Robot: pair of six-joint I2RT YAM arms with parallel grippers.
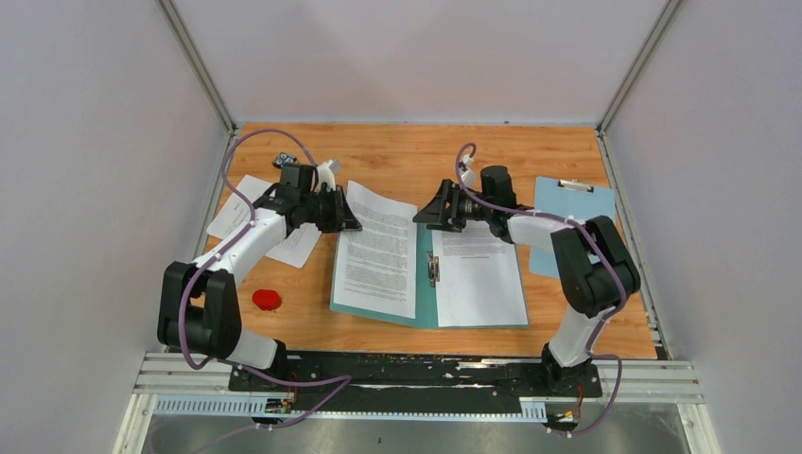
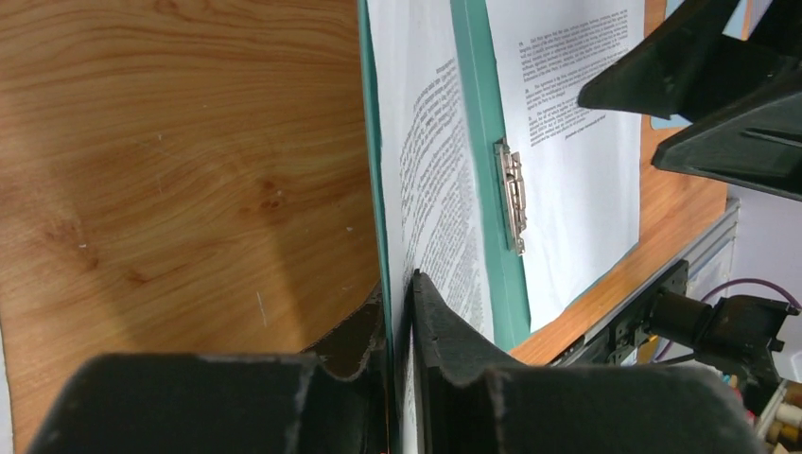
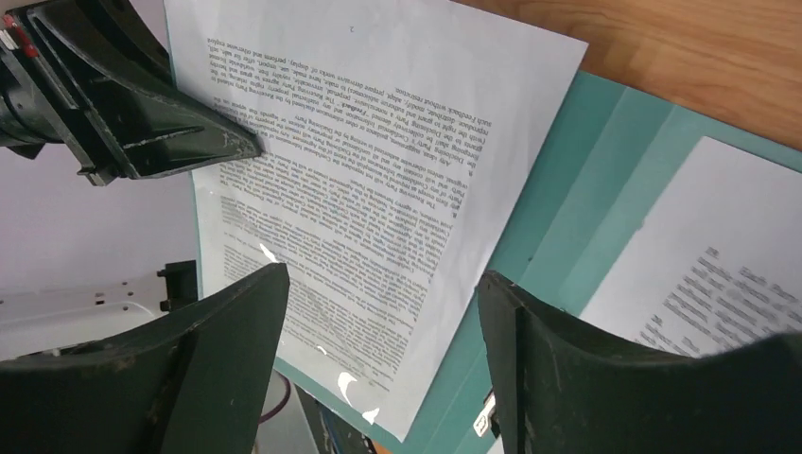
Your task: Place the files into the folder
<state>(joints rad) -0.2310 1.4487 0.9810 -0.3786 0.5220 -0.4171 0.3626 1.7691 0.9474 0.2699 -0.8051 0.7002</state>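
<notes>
Wooden table (image 1: 397, 151), pale grey walls (image 1: 95, 189), aluminium corner posts (image 1: 199, 66)

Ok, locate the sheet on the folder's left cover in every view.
Top external: sheet left of centre, beside the left claw.
Left wrist: edge-on strip up the middle, running into the claw.
Right wrist: fills the upper centre.
Shared landmark: the teal folder beneath it.

Far strip of table (image 1: 407, 151) lying bare | left gripper (image 1: 352, 223) and right gripper (image 1: 423, 218) crowding far edge of folder (image 1: 423, 305) | clipboard (image 1: 574, 203) blocking far right | red object (image 1: 267, 300) sitting near left
</notes>
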